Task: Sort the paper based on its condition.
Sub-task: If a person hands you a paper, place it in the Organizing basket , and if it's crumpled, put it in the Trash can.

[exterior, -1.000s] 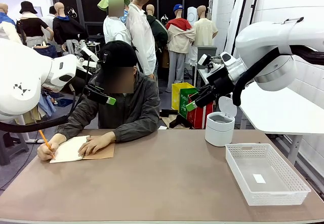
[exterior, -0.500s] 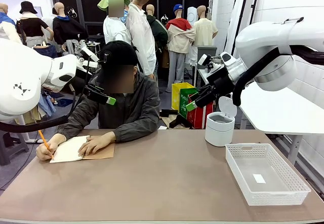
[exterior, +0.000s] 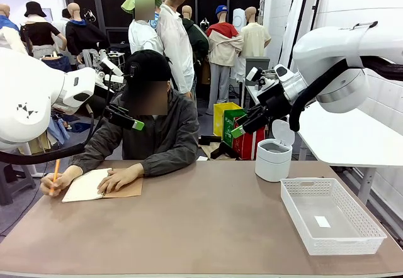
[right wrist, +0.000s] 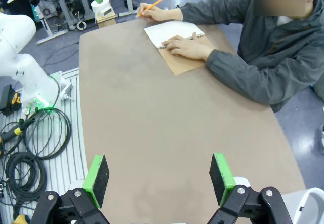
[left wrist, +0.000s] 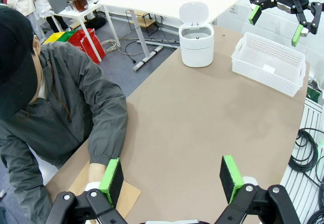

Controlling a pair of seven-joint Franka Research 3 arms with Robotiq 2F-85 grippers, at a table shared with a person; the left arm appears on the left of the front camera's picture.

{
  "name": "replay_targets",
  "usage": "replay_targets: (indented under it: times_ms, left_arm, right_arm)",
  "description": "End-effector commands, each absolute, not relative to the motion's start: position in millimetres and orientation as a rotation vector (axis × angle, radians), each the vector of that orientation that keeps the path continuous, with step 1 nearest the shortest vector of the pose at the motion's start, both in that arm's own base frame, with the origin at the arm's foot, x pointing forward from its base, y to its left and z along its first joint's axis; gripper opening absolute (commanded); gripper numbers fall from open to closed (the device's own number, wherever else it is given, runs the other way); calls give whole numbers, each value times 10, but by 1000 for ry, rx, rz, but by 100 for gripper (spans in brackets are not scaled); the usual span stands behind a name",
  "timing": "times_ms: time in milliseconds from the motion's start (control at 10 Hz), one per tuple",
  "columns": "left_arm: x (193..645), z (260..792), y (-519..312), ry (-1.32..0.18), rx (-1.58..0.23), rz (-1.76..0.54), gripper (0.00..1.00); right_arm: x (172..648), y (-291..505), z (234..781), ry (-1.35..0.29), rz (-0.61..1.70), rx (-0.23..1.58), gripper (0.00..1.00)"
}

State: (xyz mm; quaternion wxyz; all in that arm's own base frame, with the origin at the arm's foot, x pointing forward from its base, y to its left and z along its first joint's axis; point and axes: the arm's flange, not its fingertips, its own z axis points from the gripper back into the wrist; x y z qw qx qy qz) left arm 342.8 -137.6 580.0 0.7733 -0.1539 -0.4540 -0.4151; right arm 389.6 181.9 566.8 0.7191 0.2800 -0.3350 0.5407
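Observation:
Loose paper is out of view. The white page on the table belongs to a spiral notebook (exterior: 88,185) with a brown cover, lying at the far left in front of a seated person. One of the person's hands rests on it and the other holds an orange pencil (exterior: 55,174). My left gripper (exterior: 129,102) hangs open high above the table's left side, with nothing between its pads (left wrist: 171,176). My right gripper (exterior: 247,102) hangs open high at the right, also with nothing in it (right wrist: 158,176).
A white lidded bin (exterior: 272,158) stands at the far right with its lid up. A white plastic basket (exterior: 293,212) sits at the near right with a small white label on its floor. Bare brown tabletop (exterior: 201,221) lies between notebook and basket.
The person's pencil hand has shifted slightly left and the pencil now stands more upright. Both arms have stayed still.

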Motion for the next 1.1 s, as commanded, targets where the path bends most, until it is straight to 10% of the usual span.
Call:
replay_targets:
  times_ms: [0,1000]
  left_arm:
    - [3436,5785,-1365,-981,-331,-911,100]
    - [3436,5785,-1365,-981,-331,-911,100]
  right_arm:
    - [3900,1829,5681,-742,1188,623,100]
    - [3900,1829,5681,-742,1188,623,100]
